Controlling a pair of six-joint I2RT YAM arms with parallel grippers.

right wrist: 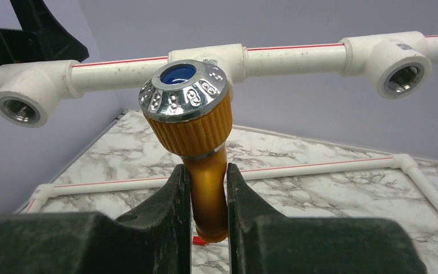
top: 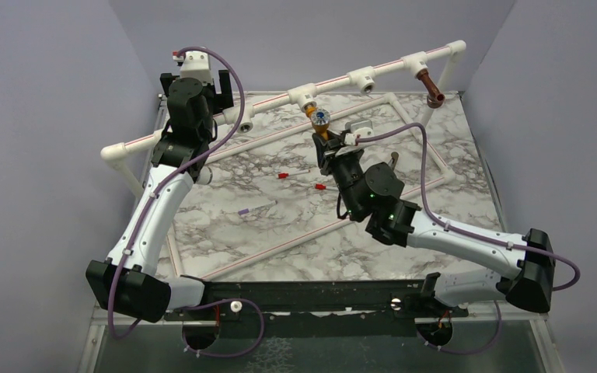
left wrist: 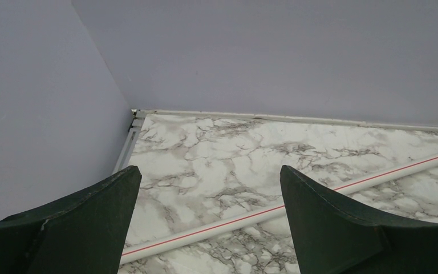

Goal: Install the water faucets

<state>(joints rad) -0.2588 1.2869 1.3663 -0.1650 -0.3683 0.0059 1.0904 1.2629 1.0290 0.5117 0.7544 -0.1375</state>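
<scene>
An orange-yellow water faucet [right wrist: 191, 117] with a silvery, blue-centred cap hangs at the middle white tee [right wrist: 211, 57] of the raised pipe. My right gripper [right wrist: 205, 171] is shut on its spout, one finger on each side. From above, this faucet [top: 318, 120] sits just beyond the right gripper [top: 328, 140]. A dark brown faucet [top: 431, 85] hangs from the tee at the far right of the pipe. My left gripper [left wrist: 210, 171] stands wide open over the far left of the table, holding nothing. Seen from above, the left gripper [top: 196, 85] is beside the pipe's left end.
Tees with bare threaded mouths flank the yellow faucet [right wrist: 20, 97] [right wrist: 399, 65]. A white pipe frame with red stripes [top: 311, 233] lies on the marble table [top: 233, 233]. Small red-capped pieces [top: 283, 176] [top: 320, 187] lie mid-table. Grey walls close in on three sides.
</scene>
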